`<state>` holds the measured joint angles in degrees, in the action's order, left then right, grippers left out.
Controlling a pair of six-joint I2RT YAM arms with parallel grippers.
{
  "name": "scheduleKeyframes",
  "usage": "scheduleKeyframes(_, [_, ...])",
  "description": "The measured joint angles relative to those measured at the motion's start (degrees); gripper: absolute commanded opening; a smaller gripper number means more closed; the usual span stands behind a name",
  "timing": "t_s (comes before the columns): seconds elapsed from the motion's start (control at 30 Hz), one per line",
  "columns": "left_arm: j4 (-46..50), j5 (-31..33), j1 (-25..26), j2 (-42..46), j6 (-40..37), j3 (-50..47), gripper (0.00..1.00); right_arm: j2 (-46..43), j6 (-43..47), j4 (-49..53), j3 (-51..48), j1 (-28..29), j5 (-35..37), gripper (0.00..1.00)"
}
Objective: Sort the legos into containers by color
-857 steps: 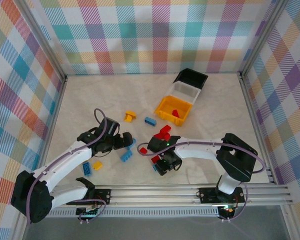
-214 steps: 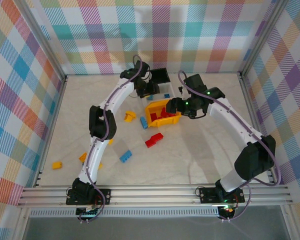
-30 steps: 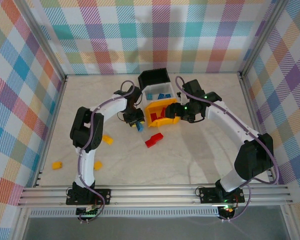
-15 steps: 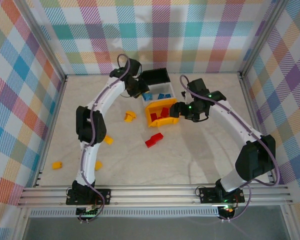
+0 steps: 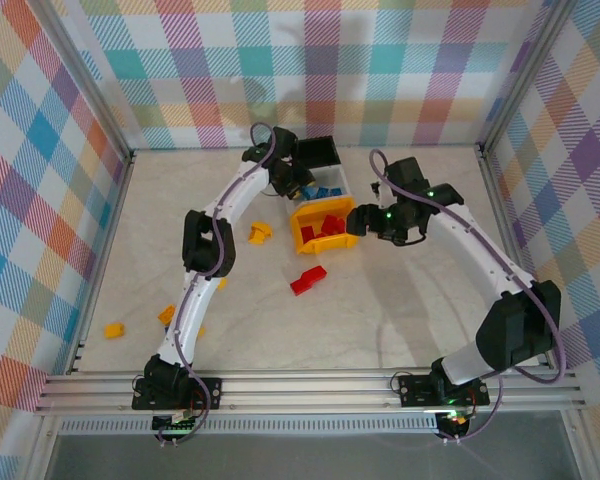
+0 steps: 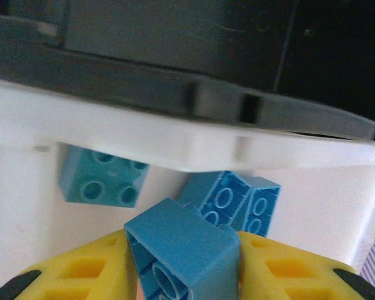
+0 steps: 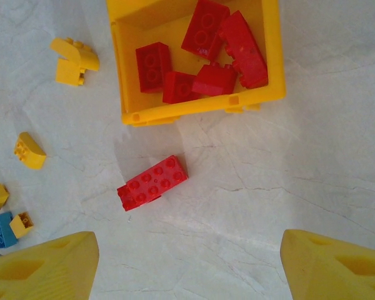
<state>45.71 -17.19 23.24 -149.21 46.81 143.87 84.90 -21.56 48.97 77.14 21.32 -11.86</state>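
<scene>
From above, the left arm reaches far across the table so that the left gripper hangs over the left side of the white bin, which sits between the black bin on the far side and the yellow bin on the near side; blue bricks lie in the white bin and red bricks in the yellow one. The right gripper is just right of the yellow bin. A loose red brick lies on the table near the yellow bin, a yellow brick to its left, and more yellow pieces lie well apart at the near left. In the left wrist view a tilted blue brick sits between the yellow fingers, above the white bin's floor where three other blue bricks rest under the far rim; whether the pads are clamping it or loose around it I cannot tell. In the right wrist view the fingers stand wide apart, released, with nothing between them, above bare table, the loose red brick and the yellow bin beyond them
</scene>
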Motion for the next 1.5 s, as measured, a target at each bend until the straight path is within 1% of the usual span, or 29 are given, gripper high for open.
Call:
scheduleKeyframes(0.13, [0.02,-0.31,0.04,0.15,-0.92,0.39,0.62,-0.42,-0.11,-0.07,-0.24,0.00,-0.37,0.77])
scheduleKeyframes(0.2, [1.14,-0.31,0.04,0.66,-2.49,0.37,0.71,-0.42,-0.22,-0.11,-0.26,0.00,-0.85,0.77])
scheduleKeyframes(0.3, [3.15,-0.15,0.04,3.41,-4.79,-1.33,0.77,-0.42,-0.50,-0.46,-0.26,0.00,-1.62,0.77])
scheduleKeyframes(0.4, [5.01,0.44,0.11,9.35,-7.69,-6.19,0.80,-0.42,-1.36,-1.09,-0.26,0.02,-2.60,0.77])
scheduleKeyframes(0.5, [5.46,2.19,0.15,18.34,-10.78,-14.80,0.82,-0.42,-2.08,-1.81,-0.26,0.11,-3.78,0.77])
scheduleKeyframes(0.63, [6.01,5.29,0.11,31.76,-14.84,-27.30,0.82,0.20,-2.93,-1.90,-0.24,1.62,-5.07,0.77])
scheduleKeyframes(0.73, [6.49,7.50,-0.15,42.03,-17.16,-38.21,0.82,2.51,-3.02,-1.33,-0.04,5.03,-5.42,0.77])
scheduleKeyframes(0.8, [6.54,8.63,-0.42,48.46,-18.21,-46.40,0.82,5.38,-2.82,-0.79,0.42,8.35,-5.55,0.77])
scheduleKeyframes(0.93, [6.73,10.43,-0.68,57.33,-19.28,-60.96,0.83,11.15,-2.21,0.20,1.40,13.86,-4.81,0.78])
scheduleKeyframes(1.0, [6.73,11.04,-0.92,60.26,-19.47,-66.95,0.83,13.84,-2.05,0.35,1.86,15.91,-4.68,0.81])
scheduleKeyframes(1.03, [6.75,11.34,-0.96,61.51,-19.52,-69.40,0.83,14.82,-1.99,0.28,2.01,16.39,-4.74,0.88])
scheduleKeyframes(1.1, [6.93,11.78,-1.09,63.91,-19.65,-73.44,0.83,17.03,-1.42,0.11,2.27,16.74,-5.09,1.00])
scheduleKeyframes(1.2, [7.13,12.17,-1.53,67.08,-19.67,-76.30,0.84,20.61,0.63,0.00,3.54,16.52,-5.18,1.00])
scheduleKeyframes(1.3, [7.15,12.28,-2.14,69.68,-19.71,-76.94,0.84,24.09,4.55,0.04,5.01,16.52,-4.79,1.00])
scheduleKeyframes(1.5, [7.13,12.17,-3.45,71.45,-20.83,-76.98,0.84,28.20,12.83,0.02,6.91,16.52,-3.19,1.00])
